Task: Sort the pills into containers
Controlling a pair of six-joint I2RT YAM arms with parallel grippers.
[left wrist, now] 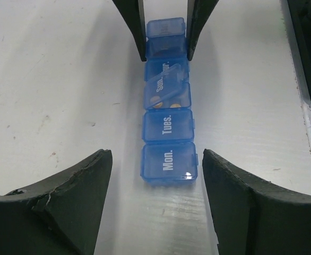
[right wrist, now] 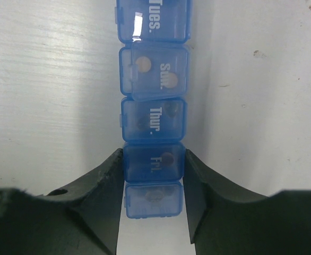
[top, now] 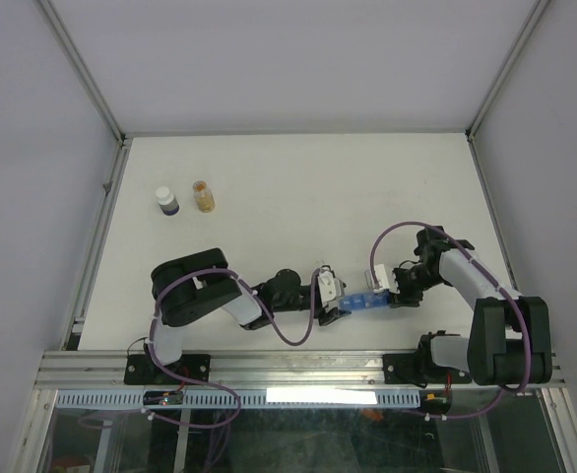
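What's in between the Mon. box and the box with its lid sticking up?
The Tues. box, lid shut, sits between the Mon. box and the open-lidded box on the blue pill strip. The left wrist view shows it.

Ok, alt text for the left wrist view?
A blue pill organizer lies on the table, far end clamped by the right gripper. The left gripper stands open astride its Mon. end; one lid is ajar over tan pills.

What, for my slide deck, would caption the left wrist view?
Open left gripper flanks blue pill organizer at Mon.; right gripper grips its far end; one lid ajar.
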